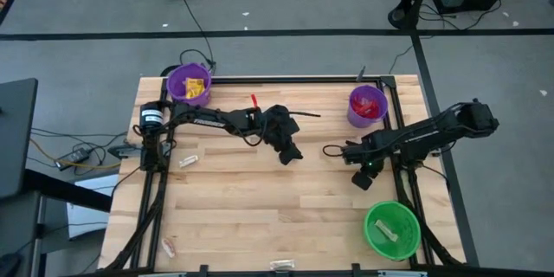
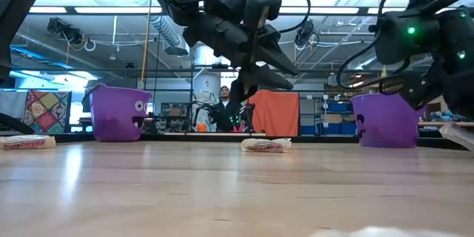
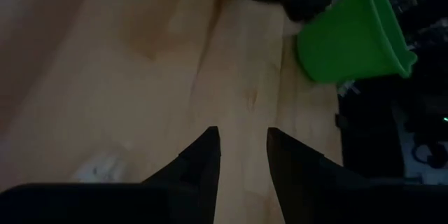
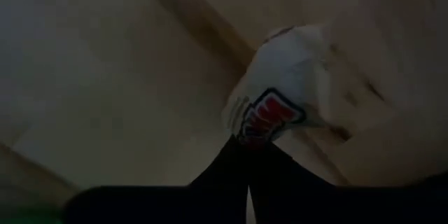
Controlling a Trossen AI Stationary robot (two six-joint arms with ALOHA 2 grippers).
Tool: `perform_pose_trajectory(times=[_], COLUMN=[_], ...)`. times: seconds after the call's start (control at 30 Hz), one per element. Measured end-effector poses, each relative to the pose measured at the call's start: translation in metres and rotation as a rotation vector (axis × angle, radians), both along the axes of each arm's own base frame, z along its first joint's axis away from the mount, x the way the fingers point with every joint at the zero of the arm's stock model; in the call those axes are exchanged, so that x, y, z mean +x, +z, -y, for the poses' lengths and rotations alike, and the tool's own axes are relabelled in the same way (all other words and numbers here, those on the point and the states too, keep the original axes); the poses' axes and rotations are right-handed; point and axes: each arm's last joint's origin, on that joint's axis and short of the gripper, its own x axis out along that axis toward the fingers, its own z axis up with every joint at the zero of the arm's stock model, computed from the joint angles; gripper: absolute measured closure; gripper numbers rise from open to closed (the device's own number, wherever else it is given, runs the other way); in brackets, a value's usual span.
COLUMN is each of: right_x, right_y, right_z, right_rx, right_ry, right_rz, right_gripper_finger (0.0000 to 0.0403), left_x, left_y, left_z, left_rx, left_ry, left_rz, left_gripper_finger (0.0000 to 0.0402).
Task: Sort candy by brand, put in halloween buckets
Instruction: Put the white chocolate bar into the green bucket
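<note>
while left claw (image 3: 241, 147) hangs apart, right claw (image 4: 248, 155) clamped on white candy (image 4: 290, 87)

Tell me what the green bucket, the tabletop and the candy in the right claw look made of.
Green bucket: smooth moulded plastic, likely; uniform bright colour. Tabletop: pale wood planks, visible grain and seams. Candy pinched in the shut right claw: crinkled white printed wrapper, plastic or paper.

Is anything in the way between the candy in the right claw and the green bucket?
Nothing visible. The right claw is shut on a white wrapped candy, and the green bucket sits close by with only bare table between them. The left claw is farther off.
</note>
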Motion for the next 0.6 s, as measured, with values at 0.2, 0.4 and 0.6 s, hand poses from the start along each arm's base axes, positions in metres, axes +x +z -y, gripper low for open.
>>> perform_pose_trajectory(times=[0.2, 0.4, 0.6], right_x=[0.012, 0.029, 0.036], right_y=[0.032, 0.089, 0.144], right_z=[-0.005, -0.012, -0.026], right_rx=[-0.012, -0.055, -0.005], right_ry=[0.030, 0.033, 0.062], right_rz=[0.049, 0.182, 0.274], right_gripper_finger=[0.0397, 0.0399, 0.0400], left_x=[-0.006, -0.008, -0.011], left_y=[-0.007, -0.010, -0.013], left_z=[0.002, 0.001, 0.001], left_rx=[-0.018, 0.052, 0.048], left_ry=[-0.021, -0.028, -0.035], left_rz=[-0.090, -0.119, -0.156], left_gripper_finger=[0.0280, 0.0280, 0.0280])
